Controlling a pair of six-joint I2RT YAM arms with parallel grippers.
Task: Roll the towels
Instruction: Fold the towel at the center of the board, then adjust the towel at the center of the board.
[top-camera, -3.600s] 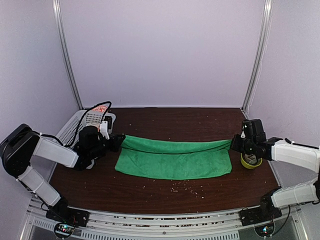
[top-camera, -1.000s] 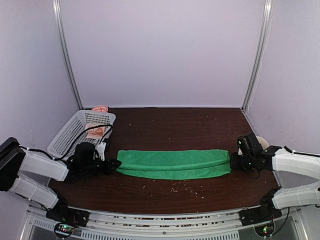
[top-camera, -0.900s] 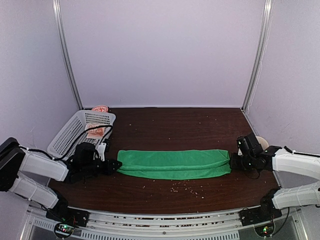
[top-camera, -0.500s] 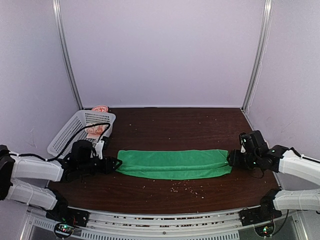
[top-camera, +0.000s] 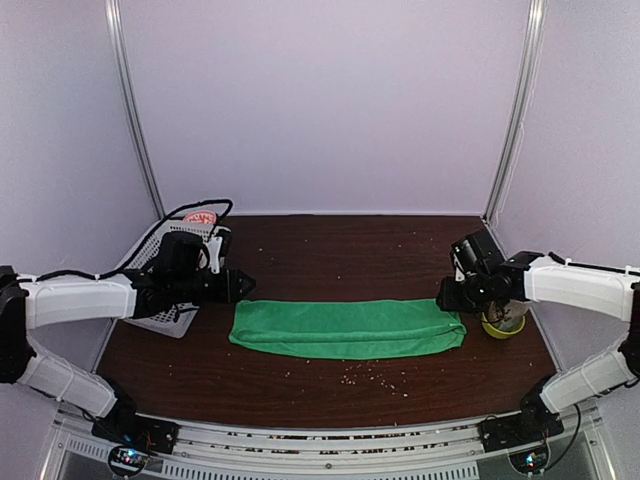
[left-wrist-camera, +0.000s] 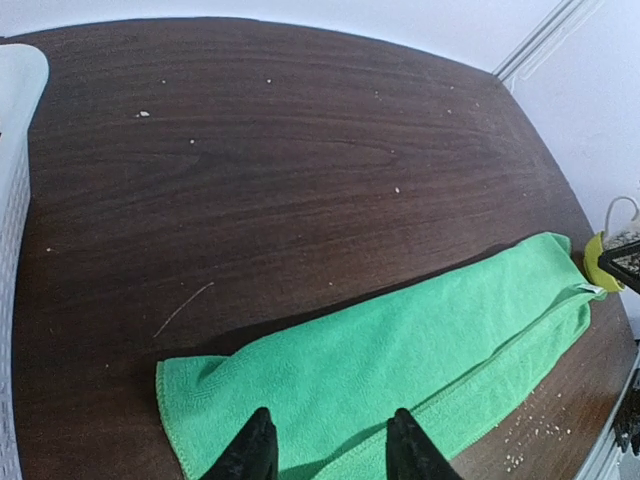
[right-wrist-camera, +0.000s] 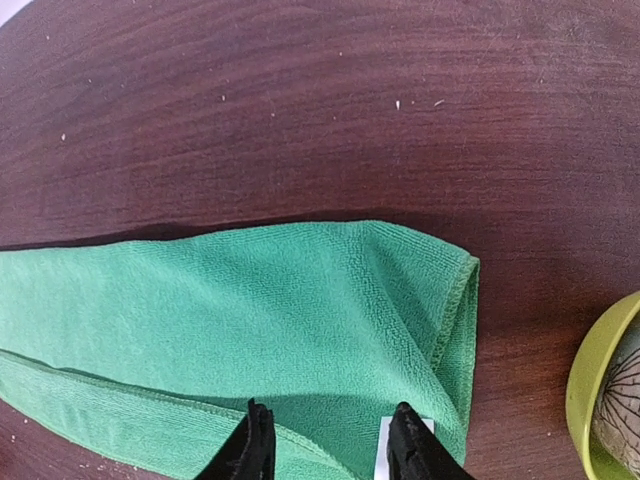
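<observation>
Green towel, folded into a long strip on the near tabletop, is not yet rolled. Left tool and right tool hover at its ends, jaws apart, empty. Pinkish towel waits far left.

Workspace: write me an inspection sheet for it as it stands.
Surface: dark wood table, speckled with bits.
Job's things: green towel lies flat, folded into a long band, not rolled; a pinkish cloth shows at the far end of the white basket, mostly hidden.
Clutter: crumbs in front of the towel; yellow-green bowl beside its right end.
Grippers: left gripper and right gripper open, over the towel's ends, holding nothing.
Cables: black cable loops over the left arm.
Surroundings: pale walls, two metal posts.
</observation>
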